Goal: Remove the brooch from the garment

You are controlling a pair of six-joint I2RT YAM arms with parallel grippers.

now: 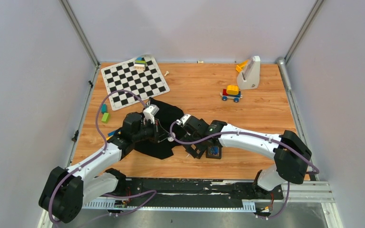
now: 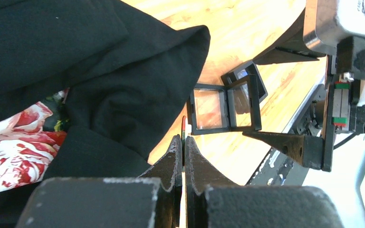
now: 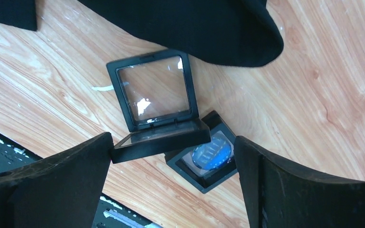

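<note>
The black garment (image 1: 164, 116) lies crumpled mid-table, with a red floral print (image 2: 19, 137) showing in the left wrist view. A small blue disc lies in a black square case (image 3: 204, 179) on the wood, off the garment; it also shows in the top view (image 1: 213, 151). An open hinged black frame case (image 3: 154, 90) lies beside it. My right gripper (image 3: 173, 142) is open and hovers over both cases, with one jaw on each side. My left gripper (image 2: 184, 142) is shut on the brooch, a thin flat piece (image 2: 184, 126) seen edge-on at the garment's edge.
A checkered mat (image 1: 134, 80) with blocks lies at the far left, with small green blocks (image 1: 104, 114) beside it. A toy car (image 1: 231, 92) and a white stand (image 1: 250, 72) stand at the far right. A black strip (image 1: 195, 187) runs along the near edge.
</note>
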